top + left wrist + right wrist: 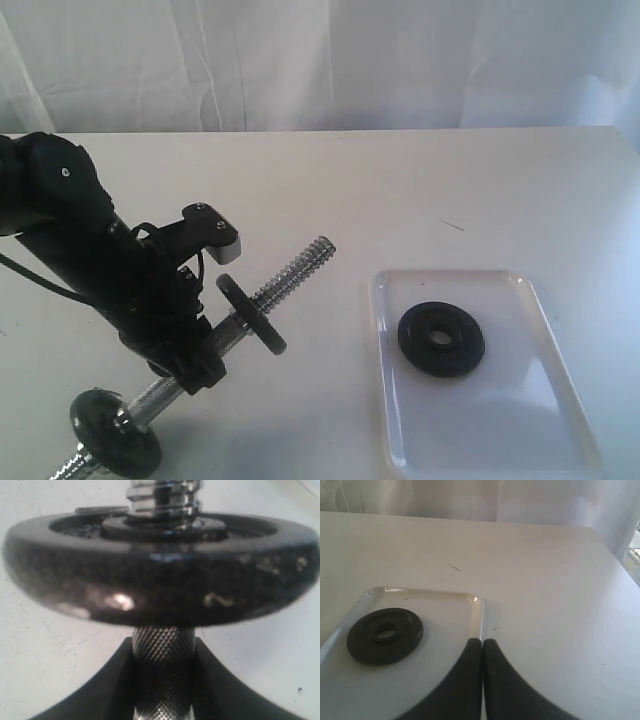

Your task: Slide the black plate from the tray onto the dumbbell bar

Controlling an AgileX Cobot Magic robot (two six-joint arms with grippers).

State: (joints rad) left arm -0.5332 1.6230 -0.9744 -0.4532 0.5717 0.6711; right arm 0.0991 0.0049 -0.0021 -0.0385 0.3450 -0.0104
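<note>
Pincers: left pincer [163, 655] clamped on mid. of chrome dumbbell bar [290, 275], right pincer [482, 647] together, empty. Small round black plate [441, 339] lies flat in glossy white plastic tray [540, 420], right side of table [400, 190].

the plain white tabletop [400, 180] in front of me carries a glossy translucent-white rectangular plastic tray [480, 420] lying flat on my right side, a small dark mark [453, 225] just beyond it.
</note>
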